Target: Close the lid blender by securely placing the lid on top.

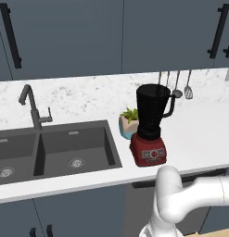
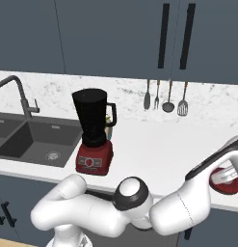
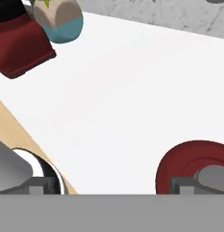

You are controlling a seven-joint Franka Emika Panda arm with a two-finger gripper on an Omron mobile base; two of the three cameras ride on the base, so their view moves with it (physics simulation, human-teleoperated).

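Gripper point(image 2: 226, 174) reaching down over the lid point(image 2: 225, 183) at the counter's point(image 2: 154, 144) front edge.
The lid is lying flat on the white counter, well right of the blender point(image 2: 95, 132), directly under the hand; it is showing a dark-red disc with a grey centre cap. The fingers are parted, not gripping.

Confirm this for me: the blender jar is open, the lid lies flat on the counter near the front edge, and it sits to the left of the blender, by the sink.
One thing is wrong: the lid lies to the right of the blender, far from the sink, as the right base view shows. The rest holds: the jar is open and the lid lies flat on the counter near its front edge.
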